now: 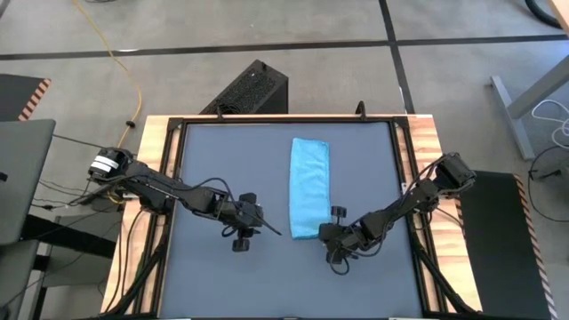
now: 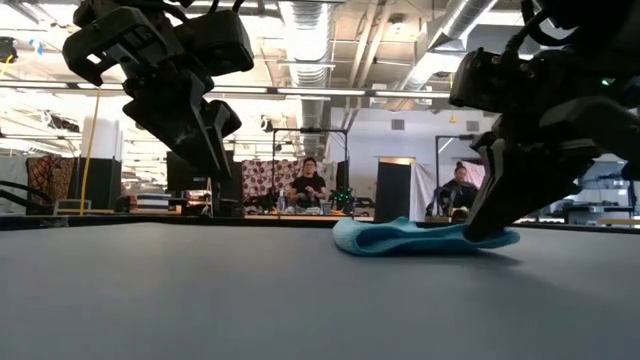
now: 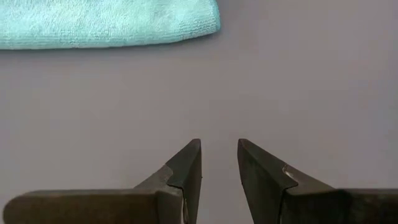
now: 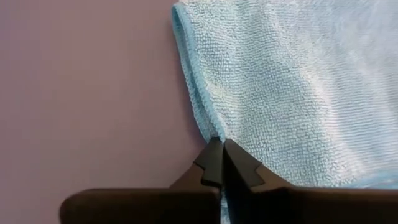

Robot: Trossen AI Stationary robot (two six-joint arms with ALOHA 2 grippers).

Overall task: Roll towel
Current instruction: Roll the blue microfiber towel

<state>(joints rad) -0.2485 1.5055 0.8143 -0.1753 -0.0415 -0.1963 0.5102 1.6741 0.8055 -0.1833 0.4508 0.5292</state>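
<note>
A sky-blue towel (image 1: 309, 188) lay folded into a long narrow strip on the dark grey table (image 1: 222, 276), right of the table's middle, running from the far side toward the near side. The right gripper (image 1: 322, 234) was down at the strip's near end, its two fingers pinched together on the edge of the cloth there. In the right wrist view the fingertips (image 4: 214, 163) met with the towel's folded edge (image 4: 280, 81) caught between them. The left gripper (image 1: 267, 226) hung above the bare table, near the towel's near end but apart from it, on the left side. Its fingers (image 3: 186, 168) stood a little apart with nothing between them, the towel (image 3: 106, 22) lying beyond them.
</note>
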